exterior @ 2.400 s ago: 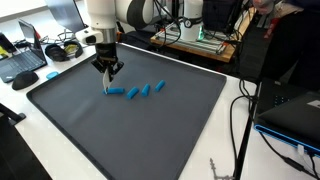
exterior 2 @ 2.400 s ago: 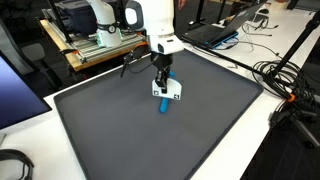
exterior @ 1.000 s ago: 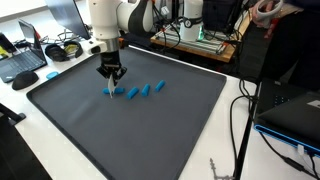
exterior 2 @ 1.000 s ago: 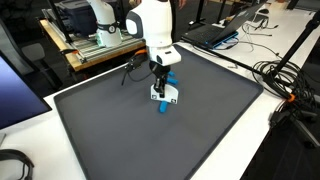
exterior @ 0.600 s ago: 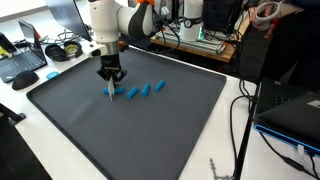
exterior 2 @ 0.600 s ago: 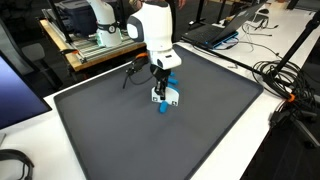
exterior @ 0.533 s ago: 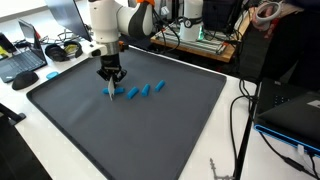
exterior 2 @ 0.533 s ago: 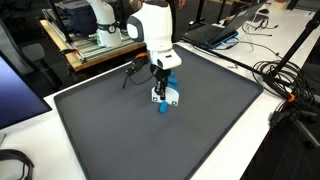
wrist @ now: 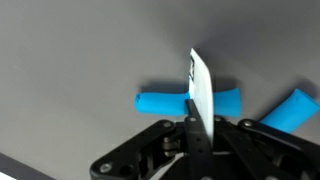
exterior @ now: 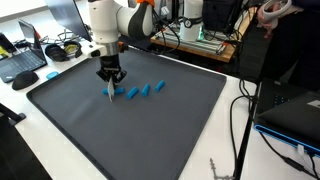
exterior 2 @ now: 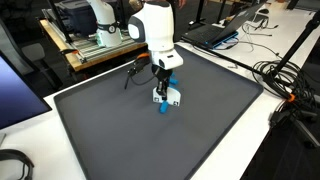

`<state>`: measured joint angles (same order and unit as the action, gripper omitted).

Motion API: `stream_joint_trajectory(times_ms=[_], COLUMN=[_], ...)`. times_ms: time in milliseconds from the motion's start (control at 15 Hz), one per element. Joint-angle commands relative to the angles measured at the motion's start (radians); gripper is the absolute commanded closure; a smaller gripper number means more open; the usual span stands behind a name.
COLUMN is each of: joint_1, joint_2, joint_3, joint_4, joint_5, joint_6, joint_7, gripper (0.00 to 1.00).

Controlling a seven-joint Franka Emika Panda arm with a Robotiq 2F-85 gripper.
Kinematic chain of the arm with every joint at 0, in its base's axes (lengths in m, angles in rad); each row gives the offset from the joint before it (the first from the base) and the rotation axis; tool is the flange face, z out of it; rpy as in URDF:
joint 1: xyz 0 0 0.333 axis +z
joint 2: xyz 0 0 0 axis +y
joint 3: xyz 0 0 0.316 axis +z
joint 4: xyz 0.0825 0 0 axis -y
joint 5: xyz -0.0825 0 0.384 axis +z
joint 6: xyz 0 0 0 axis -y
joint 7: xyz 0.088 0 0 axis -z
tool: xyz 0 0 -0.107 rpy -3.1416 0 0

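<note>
Between the closed jaws of the gripper (wrist: 196, 128), a thin white card (wrist: 201, 88) stands on edge, clamped at its upper part, so the tool is grasping the card. Directly beneath the card's free edge lies a blue cylinder (wrist: 160, 102) on its side. The card crosses the cylinder near its middle, but the wrist view does not show whether they touch. Just off to one side of the tool, a second blue cylinder (wrist: 298, 108) lies at an angle. In an exterior view the gripper (exterior: 108, 86) points straight down near one end of a short row of blue cylinders (exterior: 146, 90), all resting on a dark mat (exterior: 150, 135). Farther from the tool, beyond the mat's edge, a laptop (exterior: 22, 62) sits on the white table (exterior: 20, 140). The step in hand appears to be cutting the nearest cylinder with the held card. A next move would probably call for keeping the card upright and the grip firm.
</note>
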<state>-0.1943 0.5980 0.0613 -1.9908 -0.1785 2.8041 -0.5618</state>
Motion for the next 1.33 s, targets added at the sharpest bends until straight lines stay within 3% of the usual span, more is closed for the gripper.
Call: stream_joint_trajectory(times_ms=[0, 600, 800, 1267], joint_1=[-0.021, -0.009, -0.031, -0.008], joint_2=[0.042, 0.021, -0.067, -0.337], joint_3=[0.037, 0.056, 0.081, 0.091], joint_4=[0.052, 0.088, 0.029, -0.175], joint_5=[0.015, 0.004, 0.017, 0.054], joint_6=[0.026, 0.017, -0.009, -0.119], joint_7=[-0.01, 0.003, -0.02, -0.032], gripper=[0.99, 0.99, 0.99, 0.99])
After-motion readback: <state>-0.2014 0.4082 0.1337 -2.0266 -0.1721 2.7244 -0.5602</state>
